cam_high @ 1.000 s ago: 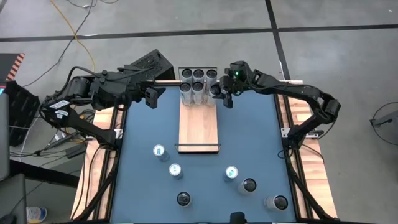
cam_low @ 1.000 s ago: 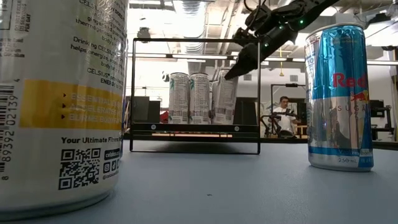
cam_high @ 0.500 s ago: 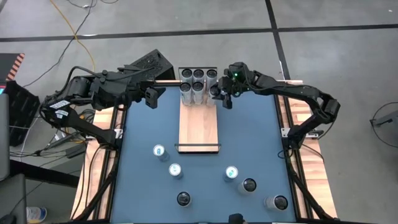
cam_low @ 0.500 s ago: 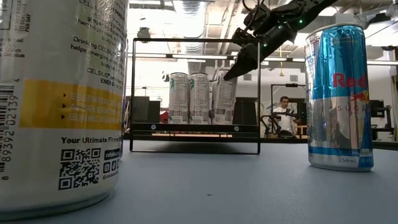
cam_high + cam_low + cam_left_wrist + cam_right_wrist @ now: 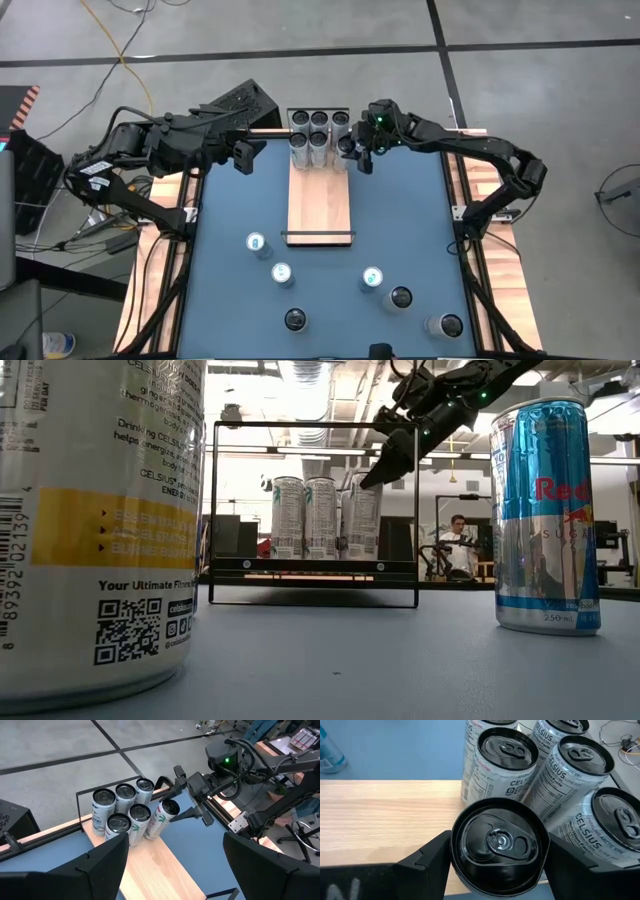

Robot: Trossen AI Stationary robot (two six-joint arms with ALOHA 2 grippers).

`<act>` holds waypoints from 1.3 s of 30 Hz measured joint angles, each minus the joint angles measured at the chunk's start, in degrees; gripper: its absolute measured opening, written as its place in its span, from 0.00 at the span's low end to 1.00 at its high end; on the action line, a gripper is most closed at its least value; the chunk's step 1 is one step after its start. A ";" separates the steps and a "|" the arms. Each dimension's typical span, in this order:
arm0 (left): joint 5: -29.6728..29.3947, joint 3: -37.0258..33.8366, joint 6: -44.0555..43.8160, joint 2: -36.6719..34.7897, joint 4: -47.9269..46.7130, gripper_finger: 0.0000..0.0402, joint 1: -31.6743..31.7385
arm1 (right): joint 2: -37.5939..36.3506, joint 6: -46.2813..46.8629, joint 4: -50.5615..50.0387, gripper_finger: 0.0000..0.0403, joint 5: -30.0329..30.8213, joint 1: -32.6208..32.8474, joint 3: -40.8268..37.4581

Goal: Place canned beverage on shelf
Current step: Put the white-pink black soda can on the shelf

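The can (image 5: 497,845) being placed is found at the far end of the shelf (image 5: 320,205), at the right corner of the cluster, tilted and leaning against the neighbouring cans in the left wrist view. It is seen between the fingers of the right gripper (image 5: 352,152), one finger on each side of the rim; whether they still press on it cannot be told. Five other cans (image 5: 120,805) are stood upright beside it in two rows, touching. "CELSIUS" is read on their white labels.

The near two thirds of the shelf board is bare wood up to the black rail (image 5: 318,237). The near rail is seen as a black frame around the cans in the low view.

Six loose cans are noted on the near part of the blue worktop (image 5: 400,210), well apart from the shelf. One blue-and-silver can (image 5: 545,515) carries "Red" and "250 ml"; a large near can (image 5: 95,520) carries "Your Ultimate Fitness" and a QR code.

The left gripper (image 5: 243,155) is held with its fingers wide apart and empty, above the far left corner of the worktop.

Against the frame one second earlier, the can at the right gripper stands more upright; no shift of either arm or of any other can is seen.
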 joint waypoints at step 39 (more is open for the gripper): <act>0.02 -0.02 0.94 0.00 -0.46 0.77 0.00 | -0.63 -1.31 -14.30 0.82 -0.14 -0.46 11.42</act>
